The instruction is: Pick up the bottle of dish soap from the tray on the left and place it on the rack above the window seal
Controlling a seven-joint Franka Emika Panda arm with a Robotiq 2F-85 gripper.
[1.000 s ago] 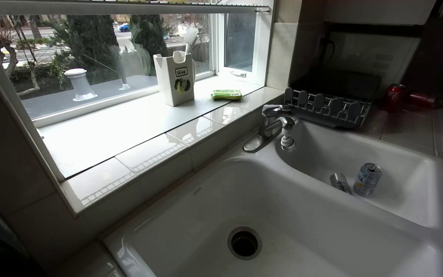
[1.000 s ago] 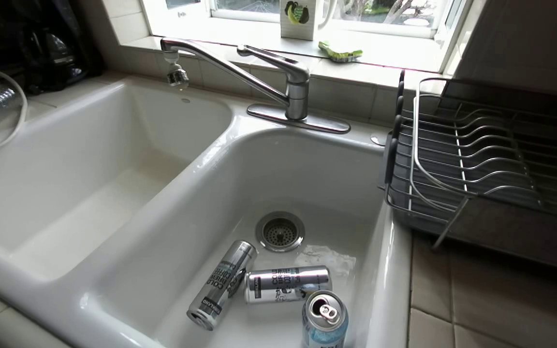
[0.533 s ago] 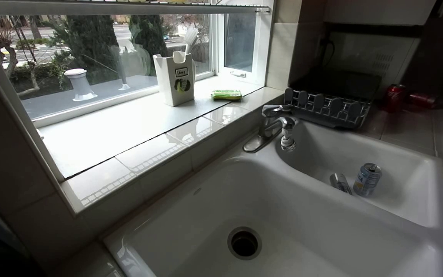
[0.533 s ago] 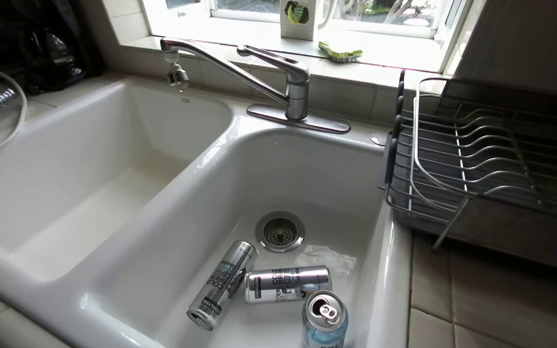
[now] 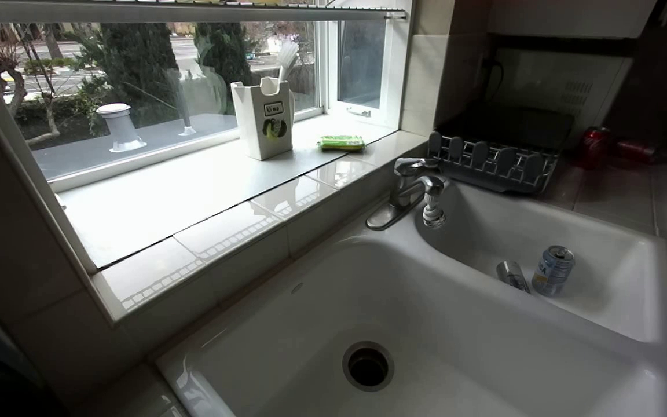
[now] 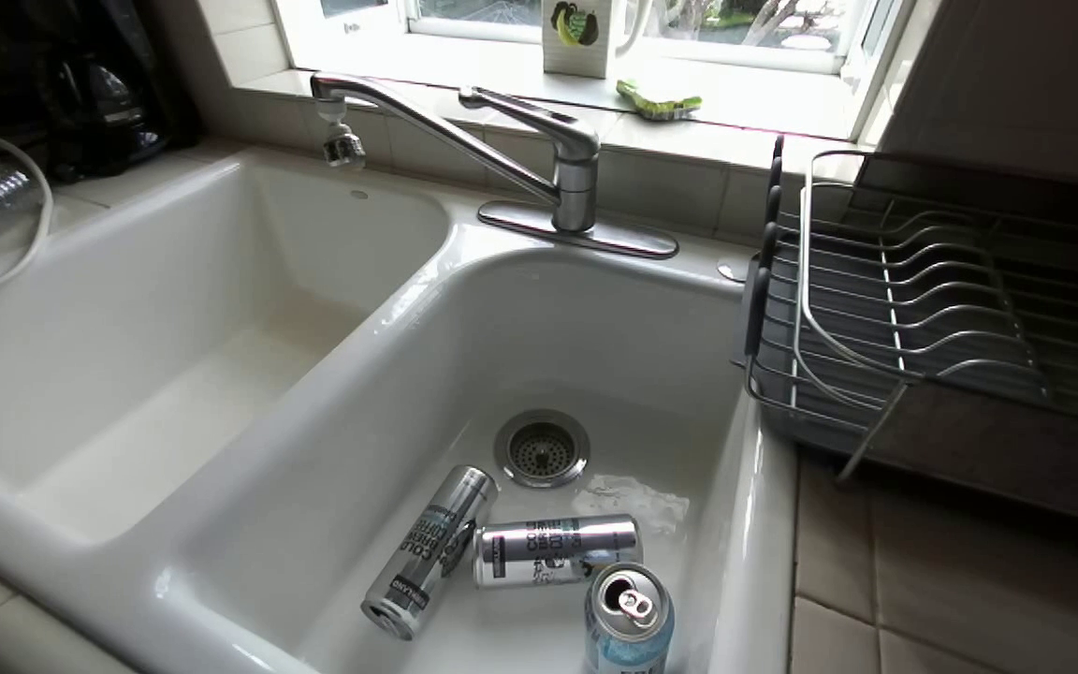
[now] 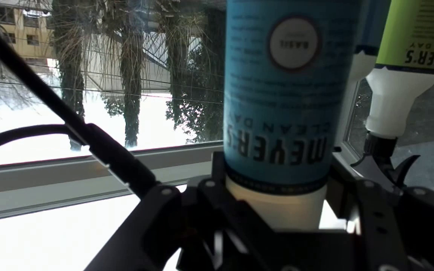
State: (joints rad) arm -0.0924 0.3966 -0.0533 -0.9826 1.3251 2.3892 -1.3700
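Note:
The bottle of dish soap [image 7: 288,105] fills the middle of the wrist view, where its blue label reads upside down. My gripper [image 7: 277,169] is shut on the bottle near its white shoulder, a finger on each side. The gripper is out of sight in both exterior views. The rack [image 5: 194,14] crosses the top of the window in an exterior view; its upper side is cut off. The glossy tiled window seal [image 5: 235,234] lies below the window. A dark wire dish rack stands beside the sink, also in an exterior view [image 6: 838,351].
In the wrist view, a green-labelled spray bottle [image 7: 413,41] and a dark blue bottle [image 7: 373,26] stand beside the held one. A black cable [image 7: 104,152] hangs at left. A white carton [image 5: 264,127], green packet [image 5: 341,143], faucet [image 6: 575,187] and sink [image 6: 520,309] with cans are below.

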